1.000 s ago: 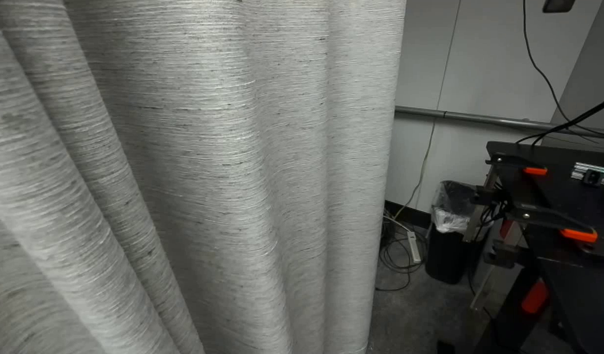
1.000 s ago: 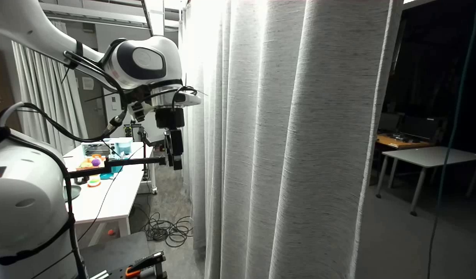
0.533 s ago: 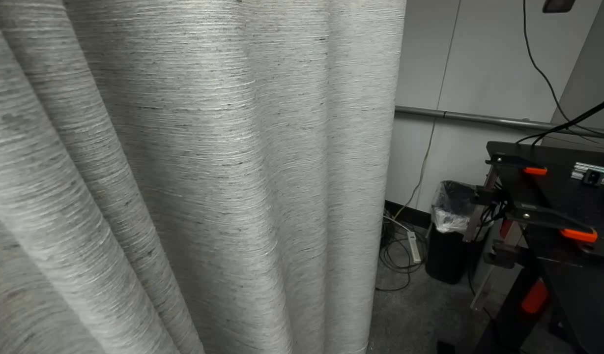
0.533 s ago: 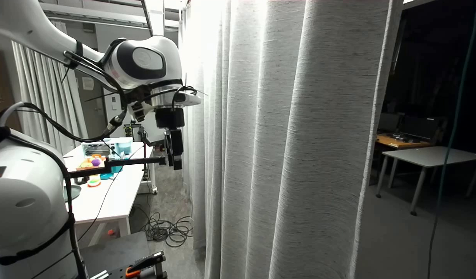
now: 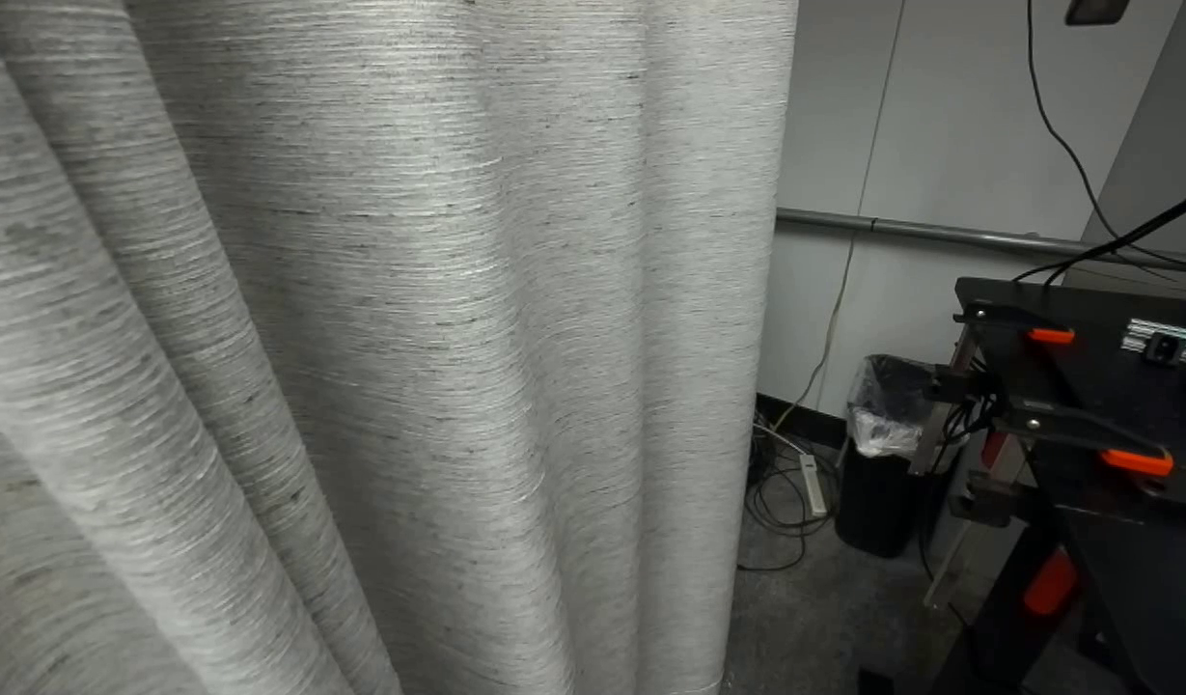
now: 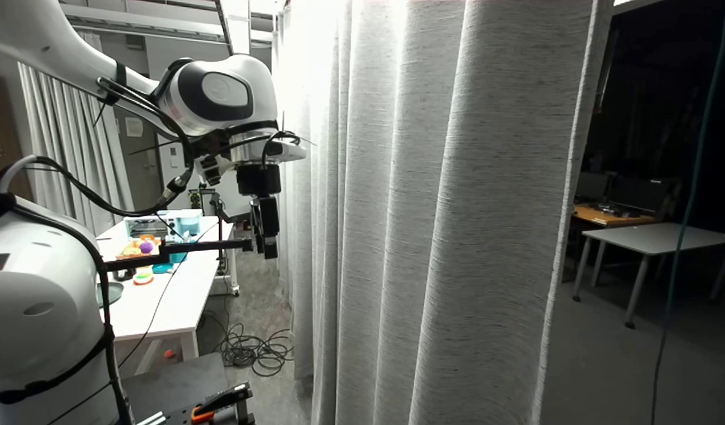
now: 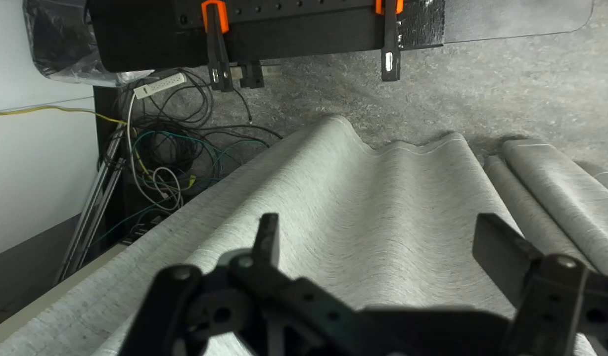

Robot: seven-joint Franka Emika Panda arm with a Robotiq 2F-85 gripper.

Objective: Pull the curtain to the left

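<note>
the big grey curtain hangs in long, soft folds in both exterior views. the robot arm is beside it, and its gripper points down. in the wrist view the two fingers are wide apart, with the curtain showing past them. it is hard to tell if they touch the curtain. a black bin stands near the black desk.
</note>
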